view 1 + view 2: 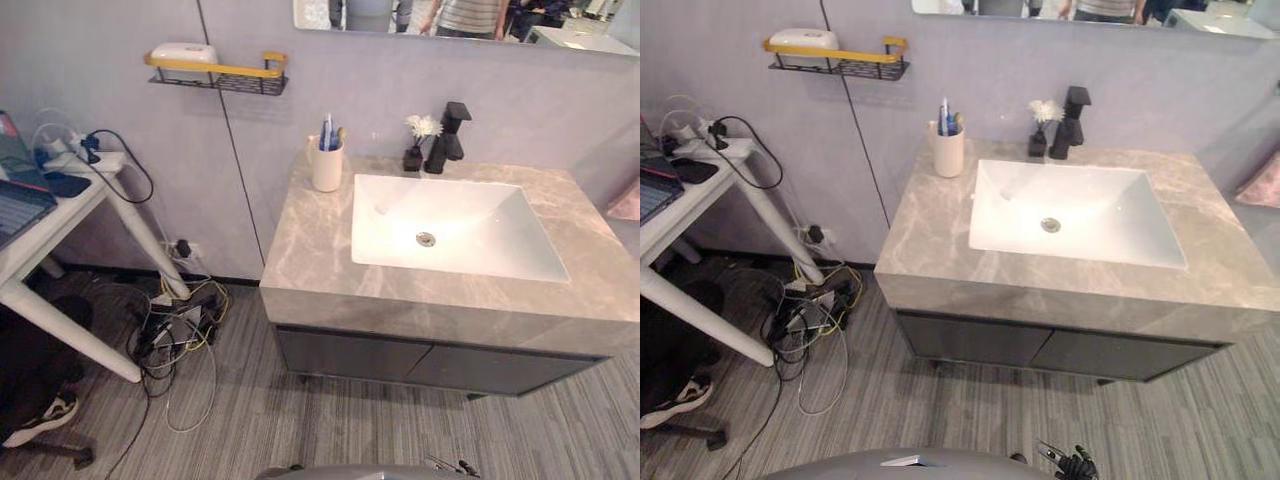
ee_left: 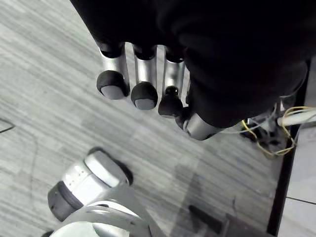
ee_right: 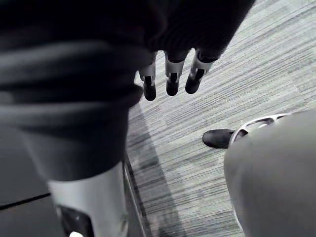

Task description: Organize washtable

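Hanging over floor [image 2: 54,103], left hand [image 2: 143,79], right hand [image 3: 172,76]; washtable [image 1: 310,250] well apart.

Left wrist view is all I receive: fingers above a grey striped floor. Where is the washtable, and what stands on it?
Observer: The washtable is straight ahead in the eye views; a cream cup with toothbrushes stands at its back left corner.
Operator: Is something beside the tap?
Observer: A small dark vase with a white flower stands just left of the black faucet.
Operator: And the right hand?
Observer: The right hand hangs over the floor, fingers straight, holding nothing.
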Tool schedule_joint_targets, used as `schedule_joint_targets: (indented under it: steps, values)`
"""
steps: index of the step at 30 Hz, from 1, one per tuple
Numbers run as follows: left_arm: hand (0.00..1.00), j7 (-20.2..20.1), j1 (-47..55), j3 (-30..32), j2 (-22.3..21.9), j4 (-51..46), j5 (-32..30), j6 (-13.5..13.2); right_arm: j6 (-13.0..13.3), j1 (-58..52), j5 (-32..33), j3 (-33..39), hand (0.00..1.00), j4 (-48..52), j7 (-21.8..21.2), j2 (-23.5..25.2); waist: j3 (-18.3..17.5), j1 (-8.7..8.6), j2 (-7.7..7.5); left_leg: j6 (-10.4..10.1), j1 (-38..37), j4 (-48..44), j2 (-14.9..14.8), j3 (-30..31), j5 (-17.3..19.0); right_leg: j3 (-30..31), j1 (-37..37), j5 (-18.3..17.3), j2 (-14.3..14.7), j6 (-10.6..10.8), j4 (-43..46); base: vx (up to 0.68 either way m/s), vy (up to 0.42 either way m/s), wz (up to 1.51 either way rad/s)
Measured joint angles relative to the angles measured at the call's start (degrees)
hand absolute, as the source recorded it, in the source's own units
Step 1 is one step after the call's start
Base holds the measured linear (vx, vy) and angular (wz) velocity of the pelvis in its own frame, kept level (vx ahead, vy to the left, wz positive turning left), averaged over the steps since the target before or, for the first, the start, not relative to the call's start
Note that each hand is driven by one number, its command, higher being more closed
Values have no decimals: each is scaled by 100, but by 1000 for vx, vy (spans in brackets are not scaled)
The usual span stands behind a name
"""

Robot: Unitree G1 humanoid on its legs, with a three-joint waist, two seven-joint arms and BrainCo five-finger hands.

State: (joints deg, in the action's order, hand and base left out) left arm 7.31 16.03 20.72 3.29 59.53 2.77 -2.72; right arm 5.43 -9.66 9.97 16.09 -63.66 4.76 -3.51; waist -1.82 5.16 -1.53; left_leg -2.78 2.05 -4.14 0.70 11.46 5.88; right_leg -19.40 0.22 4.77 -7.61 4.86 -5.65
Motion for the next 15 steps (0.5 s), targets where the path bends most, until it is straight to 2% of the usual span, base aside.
schedule_joint_targets:
  steps: [3, 6, 10, 15]
  values:
    - [0, -180, -213, 91, -3, 149, -209, 102, -101, 45, -49, 34, 0, -27, -44, -28, 50, -9, 39, 22, -271, 82, -4, -16, -13, 15, 209, -3, -1, 3, 1, 39, -5, -2]
    - [0, -290, -455, 117, 18, 265, -211, 145, -121, 184, -50, 29, 0, -195, -115, -19, 65, -25, 16, 27, -319, 96, -3, -66, -15, 67, 220, -8, 17, 9, 1, 16, -3, -9]
    - [0, -337, -504, 42, 67, 356, -199, 150, -123, 235, -51, 29, 0, -208, -187, -7, 68, -146, 2, 56, -353, 94, -2, -122, 5, 126, 229, -28, 15, 24, 1, 10, 6, -7]
    - [0, -354, -531, -115, 134, 398, -197, 147, -125, 249, -50, 31, 0, -225, -232, 0, 110, -158, -34, 71, -451, 47, -4, -156, 71, 147, 327, -59, 17, 34, 16, 9, 0, -3]
